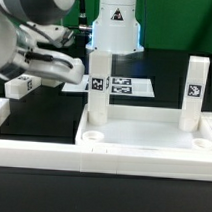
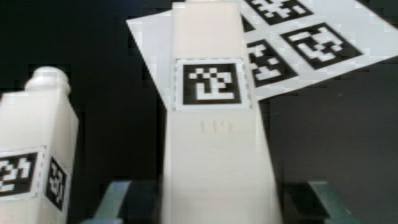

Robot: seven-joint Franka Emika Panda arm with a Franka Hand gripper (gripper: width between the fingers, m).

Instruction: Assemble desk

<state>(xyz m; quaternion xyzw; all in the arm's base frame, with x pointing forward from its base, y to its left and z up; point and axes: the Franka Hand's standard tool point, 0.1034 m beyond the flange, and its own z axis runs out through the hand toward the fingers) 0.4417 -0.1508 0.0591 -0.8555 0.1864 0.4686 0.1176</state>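
Observation:
The white desk top (image 1: 142, 146) lies near the front, with a raised rim and round corner sockets. Two tagged white legs stand upright in it, one at the left (image 1: 97, 86) and one at the right (image 1: 195, 93). A third leg (image 1: 20, 86) lies loose at the exterior view's left. My gripper (image 1: 73, 73) reaches in sideways, just left of the left upright leg. In the wrist view a loose leg (image 2: 214, 110) lies between my fingers (image 2: 125, 200). My gripper (image 2: 221, 205) holds that leg. Another leg (image 2: 36, 140) shows beside it.
The marker board (image 1: 123, 86) lies flat behind the legs and also shows in the wrist view (image 2: 294, 45). The robot's white base (image 1: 116, 24) stands at the back. A long white border rail (image 1: 5, 125) runs along the left and front.

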